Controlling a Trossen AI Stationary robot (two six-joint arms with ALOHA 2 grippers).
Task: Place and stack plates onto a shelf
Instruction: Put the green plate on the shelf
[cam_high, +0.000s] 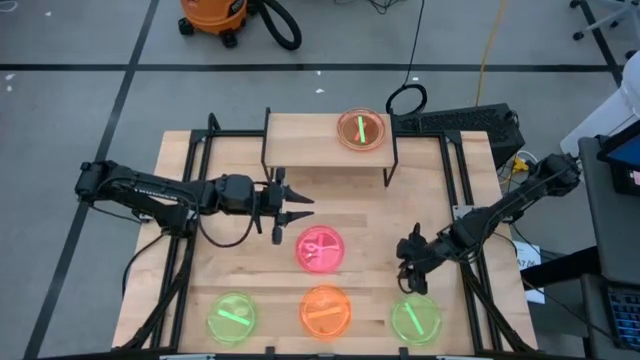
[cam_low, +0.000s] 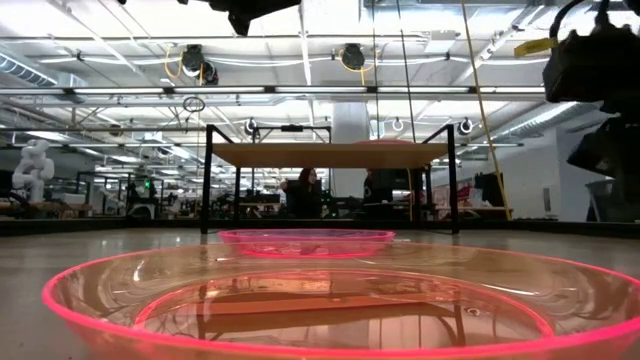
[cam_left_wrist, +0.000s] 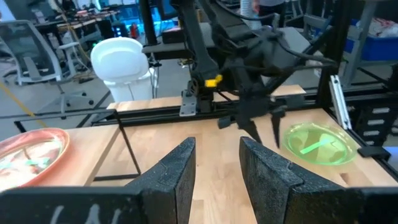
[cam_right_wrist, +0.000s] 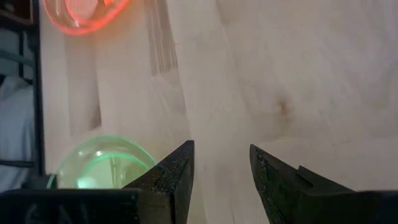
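Observation:
The light-wood shelf (cam_high: 310, 140) stands at the table's far middle, with an orange plate (cam_high: 362, 130) resting on its right end. A pink plate (cam_high: 320, 248) lies flat at the table's middle. Along the near edge lie a green plate (cam_high: 232, 317), an orange plate (cam_high: 326, 310) and another green plate (cam_high: 416, 318). My left gripper (cam_high: 302, 207) is open and empty, above the table between the shelf and the pink plate. My right gripper (cam_high: 412, 283) is open and empty, just on the far side of the right green plate (cam_right_wrist: 102, 162).
Black frame rails (cam_high: 190, 200) run along both sides of the table. The shelf's thin black legs (cam_high: 388, 170) stand close to my left gripper's path. Bare wood (cam_high: 370, 220) lies between the two grippers. People sit in the room beyond the table (cam_low: 305, 195).

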